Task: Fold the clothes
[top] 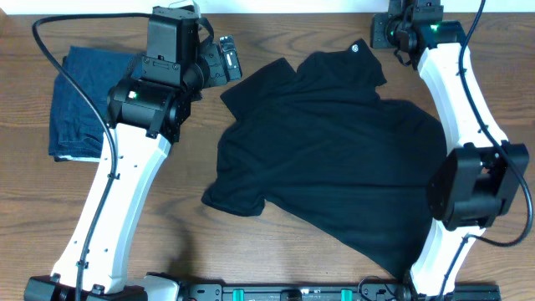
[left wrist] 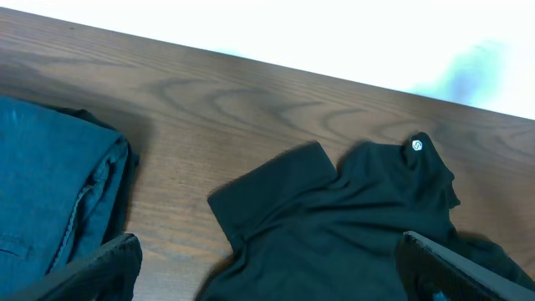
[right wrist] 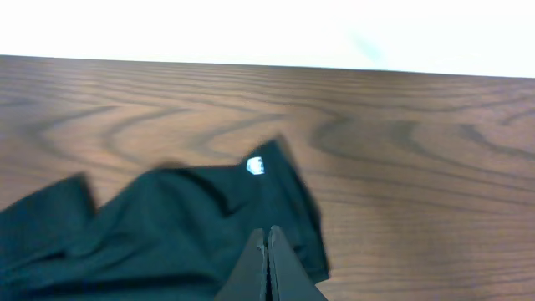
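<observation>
Right end effector [right wrist: 267, 234] closed, wrist view only

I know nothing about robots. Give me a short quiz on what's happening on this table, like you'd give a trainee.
1. True or false: the left gripper is open.
2. What lies beside the black T-shirt, on the left arm's side?
A. a red towel
B. a folded blue garment
C. a cardboard box
3. Fill the blank: the right gripper is shut above the shirt's corner, near its small white ____.

Key: 1 true; 2 B; 3 logo.
</observation>
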`<state>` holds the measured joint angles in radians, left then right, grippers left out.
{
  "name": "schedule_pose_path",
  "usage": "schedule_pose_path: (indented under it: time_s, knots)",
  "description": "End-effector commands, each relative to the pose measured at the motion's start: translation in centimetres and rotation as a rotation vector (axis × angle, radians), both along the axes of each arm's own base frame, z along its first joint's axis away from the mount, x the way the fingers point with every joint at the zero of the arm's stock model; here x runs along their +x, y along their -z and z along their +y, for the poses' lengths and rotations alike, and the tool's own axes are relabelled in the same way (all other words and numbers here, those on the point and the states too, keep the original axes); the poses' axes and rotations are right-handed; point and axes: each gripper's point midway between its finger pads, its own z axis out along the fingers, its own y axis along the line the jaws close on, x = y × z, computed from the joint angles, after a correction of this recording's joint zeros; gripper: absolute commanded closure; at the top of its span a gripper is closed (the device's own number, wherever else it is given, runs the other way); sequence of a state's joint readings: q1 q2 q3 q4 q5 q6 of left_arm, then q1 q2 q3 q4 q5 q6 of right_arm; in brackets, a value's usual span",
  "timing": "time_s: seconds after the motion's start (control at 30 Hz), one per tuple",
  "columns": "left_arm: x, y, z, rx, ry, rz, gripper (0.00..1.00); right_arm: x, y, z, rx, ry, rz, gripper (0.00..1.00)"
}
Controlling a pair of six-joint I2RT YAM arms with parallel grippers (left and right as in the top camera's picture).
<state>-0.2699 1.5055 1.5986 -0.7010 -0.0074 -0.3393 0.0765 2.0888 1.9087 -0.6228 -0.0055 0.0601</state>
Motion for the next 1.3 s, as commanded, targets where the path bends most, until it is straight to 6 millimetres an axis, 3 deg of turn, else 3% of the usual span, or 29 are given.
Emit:
schedule_pose_path:
  time_s: [0.0,0.43,0.57,0.87,1.17,1.27]
  knots:
    - [0.0,-0.2,0.4,0.011,-0.006,-0.006,0.02,0.9,4.5,-1.5,-0.019,0.058,0.066,0.99]
    - [0.0,-0.2,0.4,0.011,-0.006,-0.006,0.02,1.3,15.1,-3.7,0.050,0.064,0.224,0.99]
    - [0.0,-0.2,0.4,0.011,-0.006,-0.006,0.02,0.9,17.5,-2.8,0.105,0.027,0.268,0.99]
    - [0.0,-0.2,0.4,0.011,-0.006,-0.006,0.02,1.2,16.5,-2.4,0.140,0.020,0.268,0.99]
    - [0.0,-0.2,0.4,0.011,-0.006,-0.006,0.02,1.9,11.1,-2.4,0.140,0.019,0.267,0.99]
    - [0.0,-0.2,0.4,0.011,-0.006,-0.006,0.02,1.5,10.4,-2.5,0.140,0.021,0.284,0.99]
